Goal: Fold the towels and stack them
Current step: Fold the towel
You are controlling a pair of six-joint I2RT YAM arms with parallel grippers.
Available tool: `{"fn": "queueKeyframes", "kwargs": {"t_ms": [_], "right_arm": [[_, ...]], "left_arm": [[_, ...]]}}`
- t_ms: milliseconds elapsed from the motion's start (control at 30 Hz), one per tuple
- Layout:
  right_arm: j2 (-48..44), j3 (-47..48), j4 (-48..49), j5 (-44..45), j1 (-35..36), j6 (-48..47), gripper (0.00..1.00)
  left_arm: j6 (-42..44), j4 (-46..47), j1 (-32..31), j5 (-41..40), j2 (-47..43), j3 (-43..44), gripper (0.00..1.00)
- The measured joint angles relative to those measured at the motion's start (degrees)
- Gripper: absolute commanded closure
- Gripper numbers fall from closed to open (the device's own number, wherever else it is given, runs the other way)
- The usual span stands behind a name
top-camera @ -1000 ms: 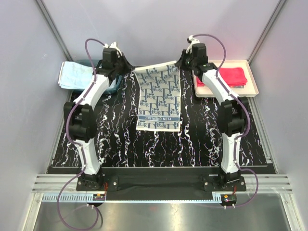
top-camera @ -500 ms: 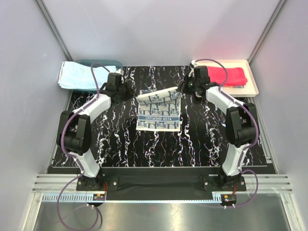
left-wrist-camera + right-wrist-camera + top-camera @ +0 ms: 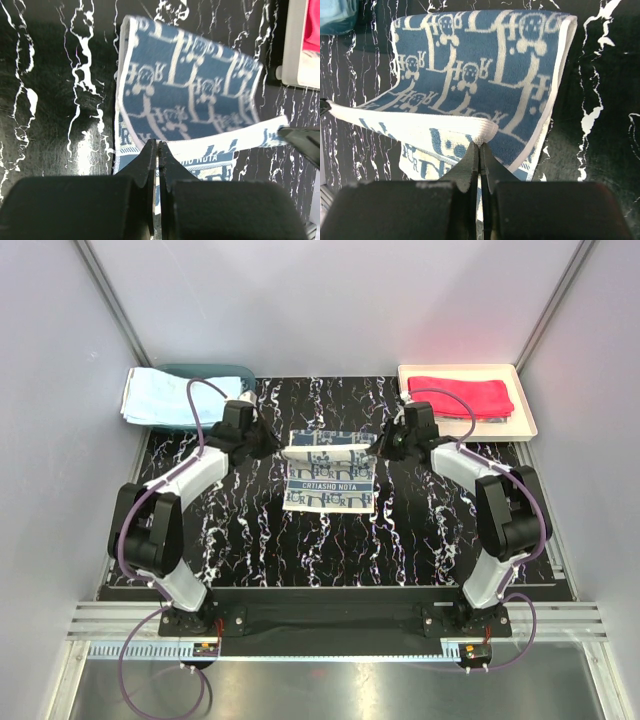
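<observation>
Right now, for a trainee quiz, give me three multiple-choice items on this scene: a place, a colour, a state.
1. The red towel lies: A in the cream tray; B on the floor; C on a shelf.
2. The far-left towel is: A yellow; B light blue; C green.
3. The left hand and right hand are: A open; B off-camera; C shut on the patterned towel.
A, the tray holds it; B, the top view shows pale blue; C, each wrist view shows a pinched corner.
</observation>
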Motion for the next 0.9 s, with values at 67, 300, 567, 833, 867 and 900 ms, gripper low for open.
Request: {"fn": "queueKeyframes", "kwargs": {"t_ms": [67,300,567,833,867,900], "right_arm": [[-0.24,-0.76,0.87,0.07,0.24,0.35,1.00],[-2.10,-3.15,2.49,0.44,0.70,1.46,1.00],[-4.63,-5.73,3.21,1.05,1.55,2.05,1.00],[-5.57,-8.98,4.50,2.03,3.74,2.49,1.00],[-5.62,-9.57,4.50,2.05,3.82,2.54,1.00],[-5.64,-10.16,4.57,2.08,3.91,2.62,1.00]], "left_arm": [[0.17,0.00,0.00,-0.20,-0.46,0.00,1.00],[0.31,-0.33,-0.26,-0.24,-0.70,-1.57,1.00],[0.33,-0.79,-1.62,-0.57,-2.56,-4.26,1.00],[0.35,-0.42,-2.80,-0.90,-3.08,-6.75,1.00],[0.35,-0.33,-2.84,-0.94,-3.15,-7.19,1.00],[0.35,-0.39,-2.86,-0.98,-3.17,-7.56,1.00]]}}
